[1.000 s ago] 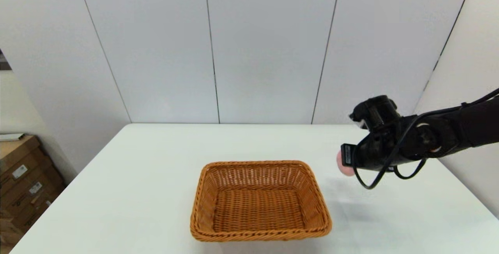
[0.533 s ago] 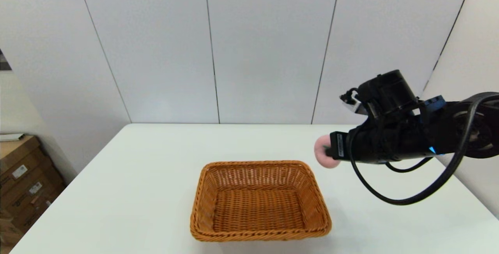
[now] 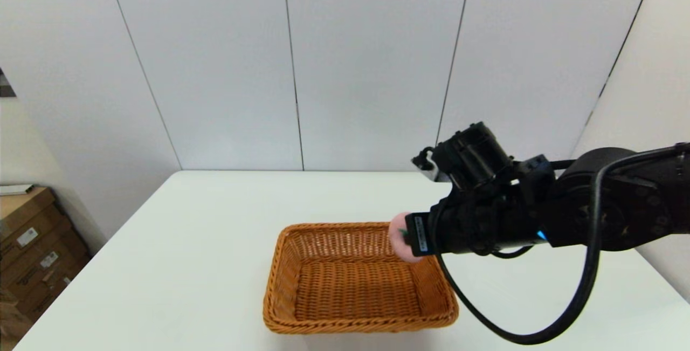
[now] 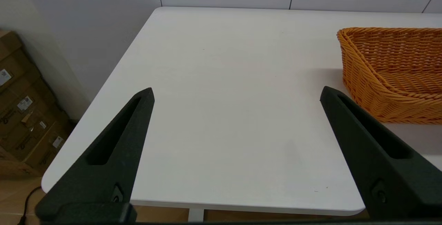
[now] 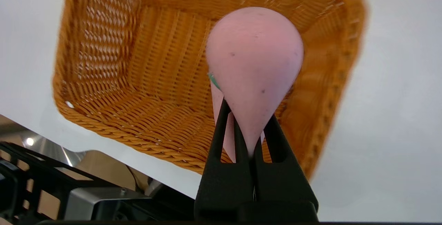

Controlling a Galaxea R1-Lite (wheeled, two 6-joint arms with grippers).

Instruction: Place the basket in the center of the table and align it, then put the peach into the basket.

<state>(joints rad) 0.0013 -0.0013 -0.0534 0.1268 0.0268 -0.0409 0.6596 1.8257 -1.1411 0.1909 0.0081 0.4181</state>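
Basket (image 3: 360, 281) set squarely mid-counter (image 3: 188, 243), so likely placed; peach (image 3: 400, 243) pinched in right gripper (image 5: 248, 128) fingers above basket's far-right corner, release pending; left gripper (image 4: 236, 93) idle beside basket, fingers spread.

right arm (image 3: 593, 221): showing matte black housings, a small blue light | thick black cable (image 3: 539, 329) looping beneath | right gripper (image 5: 247, 114): tapered black slotted fingers | left gripper (image 4: 236, 95): matching black fingers

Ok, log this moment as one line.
right tool: shut on peach, above basket right rear | left tool: open, holds nothing, left of basket | peach not yet released
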